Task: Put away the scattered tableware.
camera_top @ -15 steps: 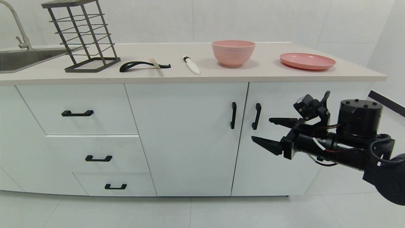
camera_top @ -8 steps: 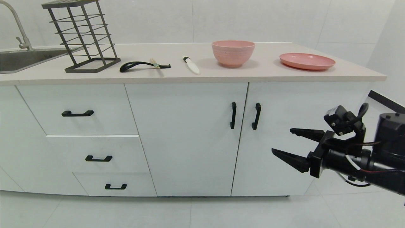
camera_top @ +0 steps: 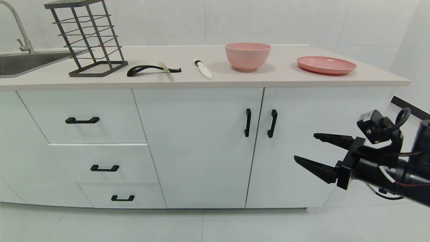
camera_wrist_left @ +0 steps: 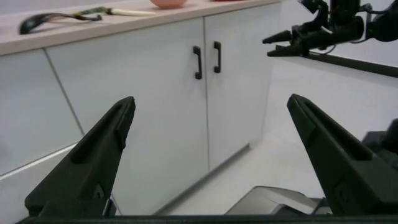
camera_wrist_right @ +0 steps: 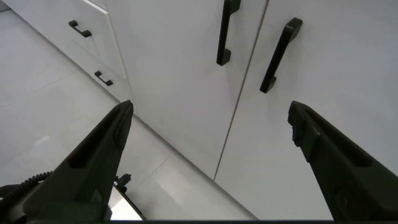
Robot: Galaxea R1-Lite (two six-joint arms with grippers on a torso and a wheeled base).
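My right gripper [camera_top: 305,147], fingers spread and empty, hangs low before the cabinet doors [camera_top: 201,151] while bowl [camera_top: 247,55], plate [camera_top: 326,64], knife [camera_top: 203,69] and spoon [camera_top: 147,70] sit toward the countertop's [camera_top: 285,79] front edge above, where a careless rise could clip the overhang.

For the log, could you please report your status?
Left gripper open, right gripper open, both empty. Bowl, plate, knife, ladle on counter. Cabinet doors shut.

bowl [camera_top: 247,55]: matt plastic | rack [camera_top: 88,37]: matt metal wire | countertop [camera_top: 285,76]: smooth, matt
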